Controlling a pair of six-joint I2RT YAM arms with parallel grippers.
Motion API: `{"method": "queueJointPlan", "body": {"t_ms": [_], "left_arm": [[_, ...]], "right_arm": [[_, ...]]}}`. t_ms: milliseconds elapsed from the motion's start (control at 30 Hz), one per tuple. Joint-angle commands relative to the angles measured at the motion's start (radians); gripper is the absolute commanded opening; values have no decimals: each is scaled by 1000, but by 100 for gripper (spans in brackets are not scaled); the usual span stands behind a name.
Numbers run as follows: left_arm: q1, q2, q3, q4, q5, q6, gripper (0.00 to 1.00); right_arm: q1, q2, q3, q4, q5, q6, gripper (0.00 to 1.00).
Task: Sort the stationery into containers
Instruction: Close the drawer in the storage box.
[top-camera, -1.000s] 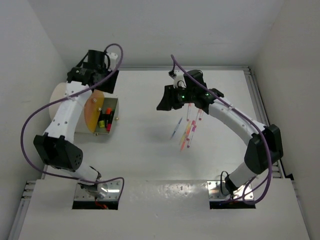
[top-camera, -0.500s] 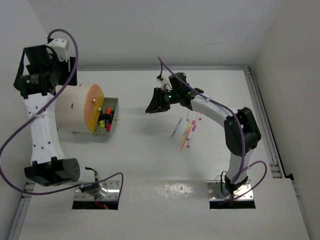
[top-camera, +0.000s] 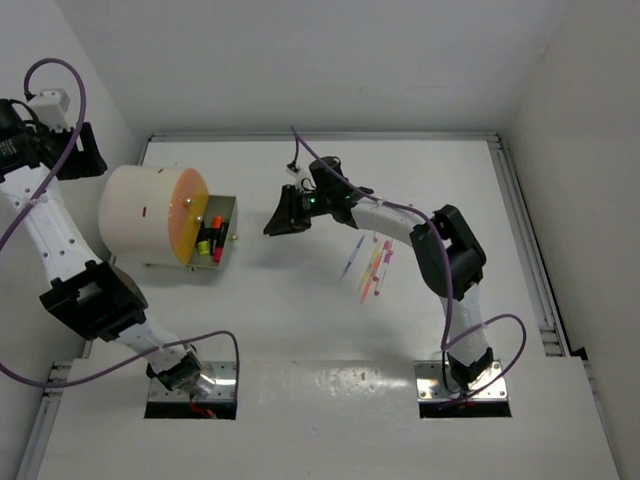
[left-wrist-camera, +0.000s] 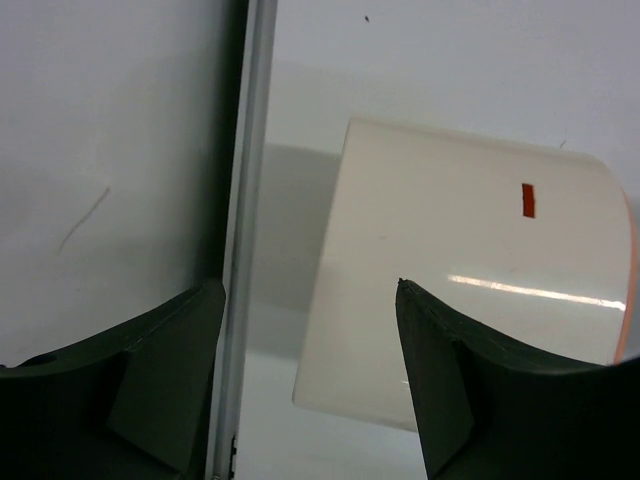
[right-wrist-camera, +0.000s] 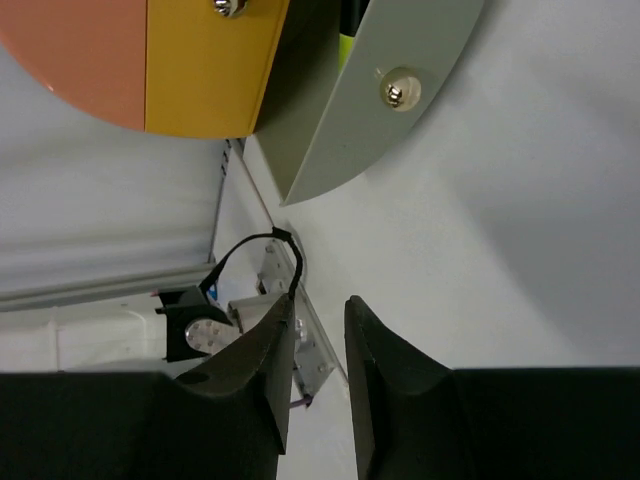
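Observation:
The white drum (top-camera: 140, 212) with its round orange face (top-camera: 190, 222) lies at the left. A greenish bin (top-camera: 228, 222) on it holds highlighters (top-camera: 210, 238) with orange, yellow and pink caps. Several thin pens (top-camera: 372, 262) lie mid-table. My right gripper (top-camera: 275, 222) hovers just right of the bin, its jaws a narrow gap apart and empty (right-wrist-camera: 320, 297). The right wrist view shows the greenish bin wall (right-wrist-camera: 390, 90) and the orange face (right-wrist-camera: 70, 55) with its yellow half. My left gripper (top-camera: 85, 155) is high at the far left, open and empty (left-wrist-camera: 311, 285), above the drum (left-wrist-camera: 470, 280).
White walls enclose the table on the left, back and right. A metal rail (left-wrist-camera: 245, 200) runs along the left table edge beside the drum. The left arm's base plate (right-wrist-camera: 200, 325) shows beyond my right fingers.
My left arm swung up and out to the far left, away from the drum. My right gripper moved left from above the pens toward the greenish bin.

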Motion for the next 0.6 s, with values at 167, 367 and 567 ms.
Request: {"method": "queueJointPlan", "body": {"t_ms": [167, 367, 567], "left_arm": [[17, -21, -77, -34, 95, 77, 75], [28, -32, -131, -23, 100, 91, 74], [45, -13, -166, -18, 138, 87, 73]], "right_arm": [[16, 114, 70, 140, 14, 152, 20], [35, 191, 116, 195, 21, 239, 13], [58, 266, 170, 304, -6, 305, 11]]}}
